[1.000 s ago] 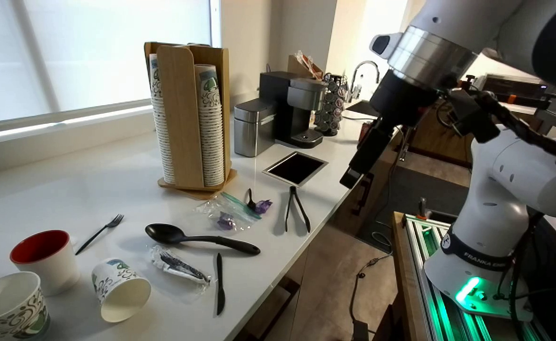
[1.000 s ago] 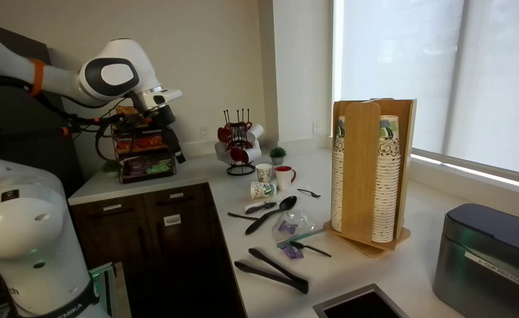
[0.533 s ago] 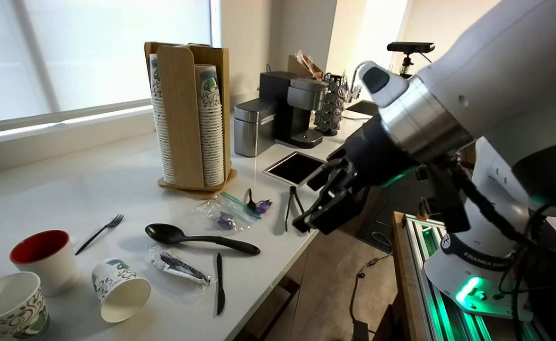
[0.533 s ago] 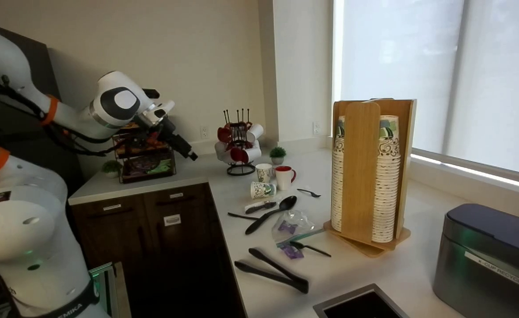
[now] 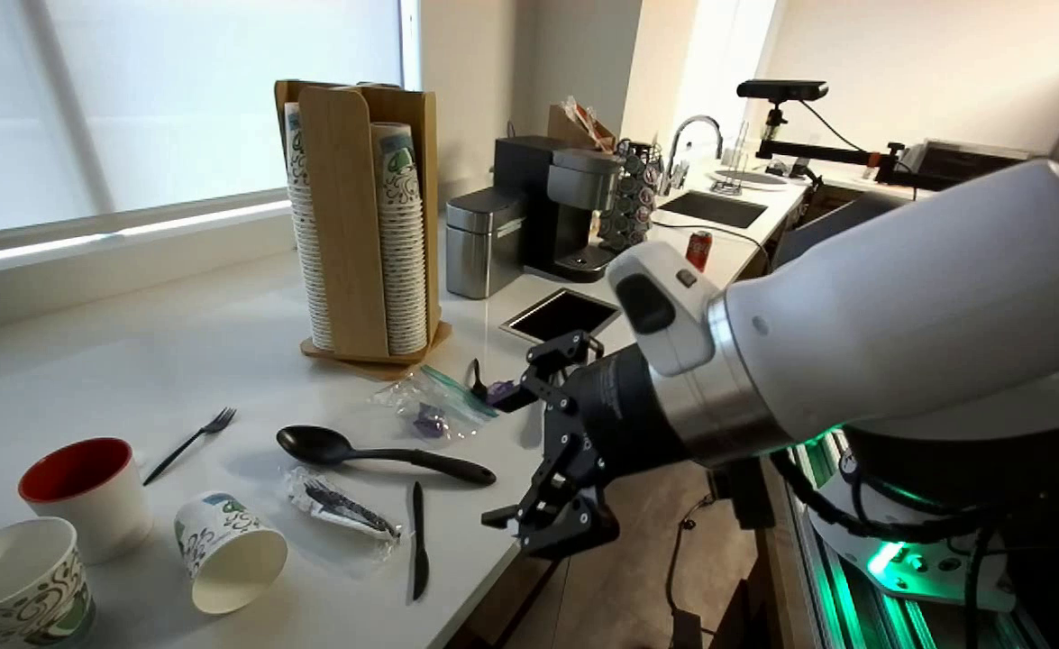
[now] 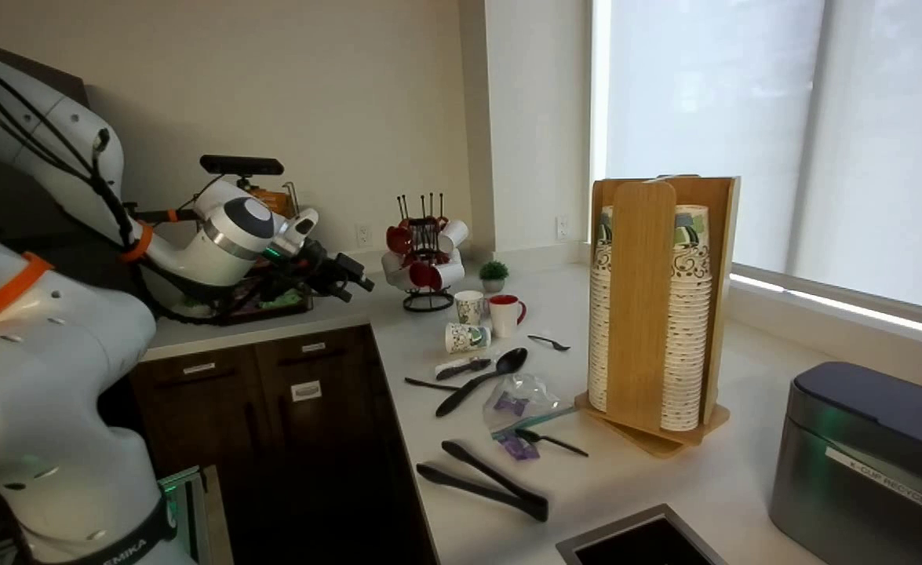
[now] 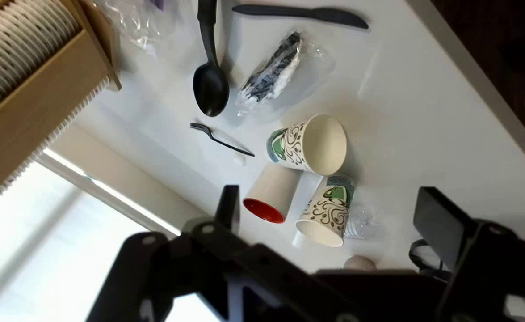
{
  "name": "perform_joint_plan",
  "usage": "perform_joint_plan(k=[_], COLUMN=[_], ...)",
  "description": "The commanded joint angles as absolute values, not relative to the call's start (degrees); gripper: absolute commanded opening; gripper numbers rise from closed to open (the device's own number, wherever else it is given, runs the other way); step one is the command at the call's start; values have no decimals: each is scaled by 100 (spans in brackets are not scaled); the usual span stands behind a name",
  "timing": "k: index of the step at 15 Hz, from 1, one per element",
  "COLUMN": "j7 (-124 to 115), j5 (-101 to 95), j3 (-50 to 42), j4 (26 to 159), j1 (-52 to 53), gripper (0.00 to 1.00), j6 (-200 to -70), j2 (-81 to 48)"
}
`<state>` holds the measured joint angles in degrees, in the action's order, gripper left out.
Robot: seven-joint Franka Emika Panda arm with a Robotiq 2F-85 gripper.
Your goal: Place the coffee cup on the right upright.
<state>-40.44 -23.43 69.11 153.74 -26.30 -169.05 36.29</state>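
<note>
"Since it's down on its side, coffee cup [image 5: 223,545] reads: tapered white paper, curly print with some green, rolled rim, round mouth showing."

"Lying on what?"

"Smooth white counter [image 5: 132,379]. Near it, not touching: an upright paper cup [image 5: 29,590], similar curls, and a smooth white mug [image 5: 101,514], red inside, red handle in an exterior view."

"Gripper [image 7: 329,208]?"

"Black, jointed, spread wide in the wrist view; well apart from the coffee cup."

"Rest, quick."

"Thin black fork [image 5: 197,436], crinkly clear wrap [image 7: 313,58] around dark cutlery [image 7: 275,67], big spoon [image 5: 362,454] with a rounded bowl, slim knife [image 5: 419,541]. Farther out, a wrinkled clear bag [image 5: 461,394] holding something purple, can't tell what, and hinged black tongs [image 6: 500,477]."

"And the rack [image 5: 344,216]?"

"Flat wooden panels, ribbed stacks of cups [image 5: 400,261] inside."
</note>
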Motion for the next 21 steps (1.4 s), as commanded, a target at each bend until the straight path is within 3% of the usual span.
perform_joint_plan(k=[1,3,4,14,21], j7=[-4243,-3719,-3321,-2993,-2519], j5=[-2883,-2162,-1831,-1356,-692], j3=[8366,8961,8387,8489,9810], j4=[14872,14706,14972,14961,14489], j1=[-4083,-4579,-4035,-4133,-5270], gripper=[100,100,100,100,100], j6=[-17337,-17540,-17425,-17501,-17744], j2=[4199,4838,4212,4396,4868])
